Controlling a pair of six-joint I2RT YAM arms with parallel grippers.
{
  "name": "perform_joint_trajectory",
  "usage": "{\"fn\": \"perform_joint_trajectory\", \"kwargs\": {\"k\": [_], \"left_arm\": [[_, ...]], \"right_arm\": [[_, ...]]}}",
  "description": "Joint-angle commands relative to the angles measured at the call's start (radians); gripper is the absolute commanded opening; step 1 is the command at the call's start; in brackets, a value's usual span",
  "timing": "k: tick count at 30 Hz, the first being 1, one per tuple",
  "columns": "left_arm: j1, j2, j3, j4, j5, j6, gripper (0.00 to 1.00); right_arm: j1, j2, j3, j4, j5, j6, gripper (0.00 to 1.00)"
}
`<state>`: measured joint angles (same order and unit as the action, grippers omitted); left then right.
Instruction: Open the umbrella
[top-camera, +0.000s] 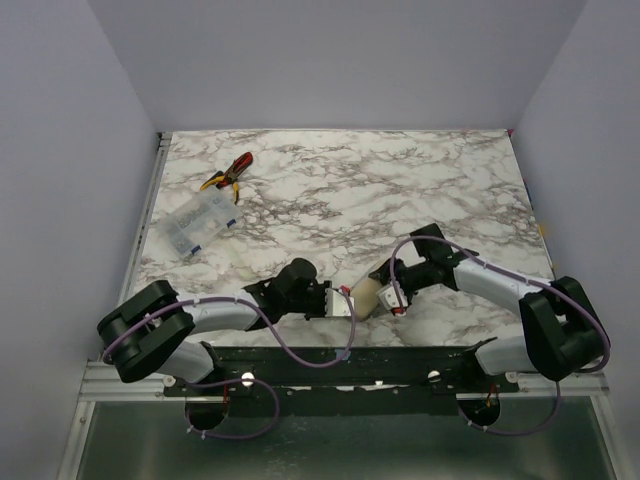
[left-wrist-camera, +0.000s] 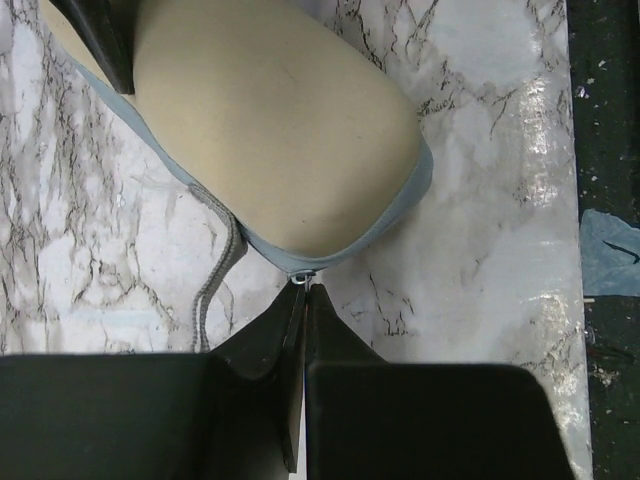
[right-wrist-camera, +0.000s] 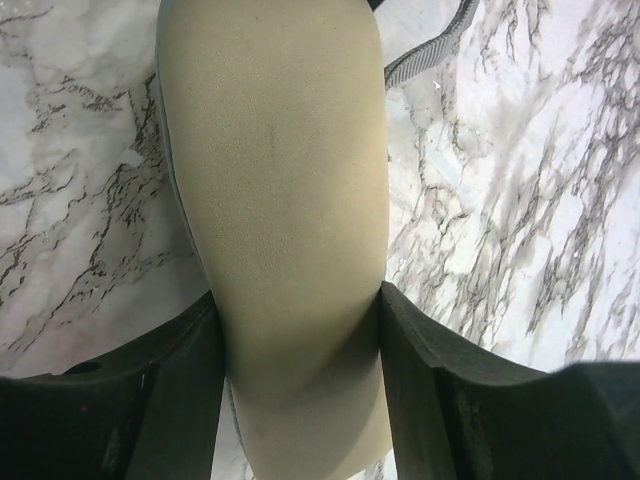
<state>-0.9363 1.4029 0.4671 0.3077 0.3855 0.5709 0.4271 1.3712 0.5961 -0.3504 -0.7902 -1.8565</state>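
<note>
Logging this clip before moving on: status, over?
Left gripper shut on small metal zipper pull. Right gripper shut on cream tube-shaped fabric sleeve. Umbrella itself not visible. Red-handled pliers, clear plastic box far off.

No lettering, brand, number or sign could be read in any view. The clear plastic box (top-camera: 200, 222) on the marble table (top-camera: 400, 190) was too small in the top view for any label on it to be made out.
</note>
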Motion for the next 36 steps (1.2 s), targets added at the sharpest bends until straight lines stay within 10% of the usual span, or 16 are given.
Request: {"fn": "perform_joint_trajectory", "kwargs": {"k": [1,14,23,36], "left_arm": [[-0.017,-0.069,-0.049,-0.026,0.081,-0.057,0.00],[-0.017,-0.009,0.012,0.078,0.050,-0.389,0.00],[0.113,0.089,0.102,0.051,0.065,-0.492,0.00],[0.189,0.179,0.196,0.021,0.100,-0.367,0.00]], "right_arm": [[-0.007,0.038,0.033,-0.016,0.100,0.184,0.19],[-0.004,-0.048,0.002,0.101,0.169,0.693,0.01],[-0.004,-0.022,0.172,-0.234,0.040,0.843,0.79],[-0.013,0.331,0.575,-0.381,0.016,1.367,0.87]]}}
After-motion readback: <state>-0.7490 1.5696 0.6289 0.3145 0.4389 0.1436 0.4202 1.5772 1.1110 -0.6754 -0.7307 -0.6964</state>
